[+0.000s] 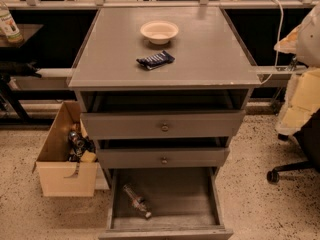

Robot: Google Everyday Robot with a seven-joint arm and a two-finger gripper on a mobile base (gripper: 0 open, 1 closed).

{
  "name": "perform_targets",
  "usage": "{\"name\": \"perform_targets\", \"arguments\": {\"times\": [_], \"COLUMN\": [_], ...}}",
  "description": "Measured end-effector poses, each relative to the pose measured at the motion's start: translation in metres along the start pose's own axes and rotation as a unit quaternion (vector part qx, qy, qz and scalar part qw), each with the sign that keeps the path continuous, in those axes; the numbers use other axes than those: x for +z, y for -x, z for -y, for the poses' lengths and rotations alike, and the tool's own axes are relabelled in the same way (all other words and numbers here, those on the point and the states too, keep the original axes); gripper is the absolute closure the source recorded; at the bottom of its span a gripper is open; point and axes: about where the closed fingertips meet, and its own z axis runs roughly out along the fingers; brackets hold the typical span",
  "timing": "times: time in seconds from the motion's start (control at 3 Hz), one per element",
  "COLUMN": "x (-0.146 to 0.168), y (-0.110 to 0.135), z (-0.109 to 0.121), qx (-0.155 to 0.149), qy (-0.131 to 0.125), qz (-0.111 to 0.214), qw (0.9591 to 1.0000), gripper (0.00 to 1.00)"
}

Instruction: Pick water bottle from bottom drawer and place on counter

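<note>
The water bottle (136,200) is small, clear and crinkly. It lies on its side in the left front part of the bottom drawer (182,199), which is pulled fully open. The counter (210,54) is the grey top of the cabinet above it. My gripper is in view. A pale bulky shape (302,69) at the right edge is the only thing close to the camera, and it is my open gripper.
A white bowl (159,31) and a dark blue snack packet (155,59) lie on the counter. Two shallower drawers with knobs (164,127) sit slightly open above. A cardboard box (62,171) stands at the left, a chair base (295,169) at the right, and a green-labelled bottle (9,24) far left.
</note>
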Motion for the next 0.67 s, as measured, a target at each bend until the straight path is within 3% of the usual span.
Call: {"name": "perform_targets", "arguments": {"times": [0.33, 0.67], "x": [0.000, 0.055], "y": [0.001, 0.014], "z": [0.001, -0.010], "qx": [0.000, 0.001], "qy": [-0.005, 0.024], "qz": [-0.001, 0.034], "qw": [1.0000, 0.9991], "gripper": [0.00, 0.00]}}
